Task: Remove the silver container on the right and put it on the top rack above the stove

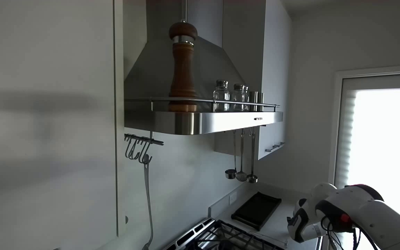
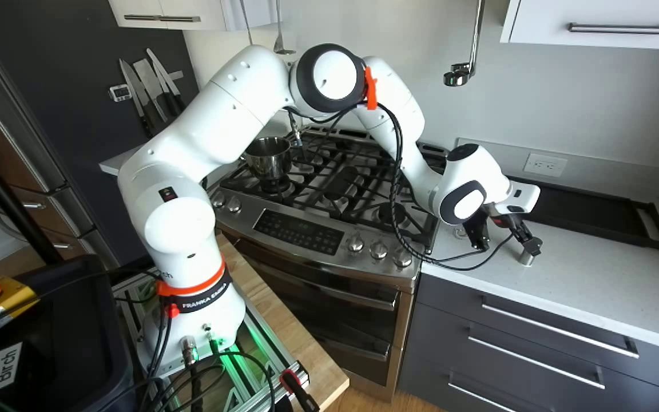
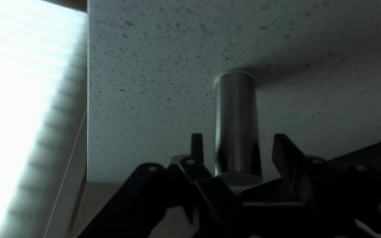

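Observation:
The silver container, a small plain metal cylinder [image 3: 237,119], stands upright on the speckled counter, right of the stove in an exterior view [image 2: 526,260]. My gripper [image 3: 236,142] is open, with one finger on each side of the container's upper end and a gap on both sides. In an exterior view the gripper [image 2: 530,245] is low over the counter, partly covering the container. The top rack [image 1: 234,121], with its thin guard rail, runs across the hood front. The stove [image 1: 233,236] is below it and also shows in an exterior view [image 2: 338,191].
On the rack stand a wooden pepper mill [image 1: 183,69], glass jars [image 1: 222,95] and small silver cylinders [image 1: 253,100]. Ladles [image 1: 252,178] hang beneath. A black tray [image 2: 587,212] lies on the counter behind the gripper. A pot [image 2: 269,157] sits on the stove.

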Controlling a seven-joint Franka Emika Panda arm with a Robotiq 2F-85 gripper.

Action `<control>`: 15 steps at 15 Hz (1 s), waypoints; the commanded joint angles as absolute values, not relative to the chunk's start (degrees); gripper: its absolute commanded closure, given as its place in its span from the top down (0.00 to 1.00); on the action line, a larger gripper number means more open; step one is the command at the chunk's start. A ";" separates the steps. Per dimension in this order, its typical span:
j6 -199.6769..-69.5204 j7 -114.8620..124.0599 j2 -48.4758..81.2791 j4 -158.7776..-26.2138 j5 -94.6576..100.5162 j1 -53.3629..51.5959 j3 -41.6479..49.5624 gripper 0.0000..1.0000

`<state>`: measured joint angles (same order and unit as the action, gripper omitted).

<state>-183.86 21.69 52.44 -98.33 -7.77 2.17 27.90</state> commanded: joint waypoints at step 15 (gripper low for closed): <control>-186.55 13.76 46.75 -103.30 -9.92 1.06 28.41 0.11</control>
<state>-186.75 16.06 51.41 -98.41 -8.41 3.93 26.14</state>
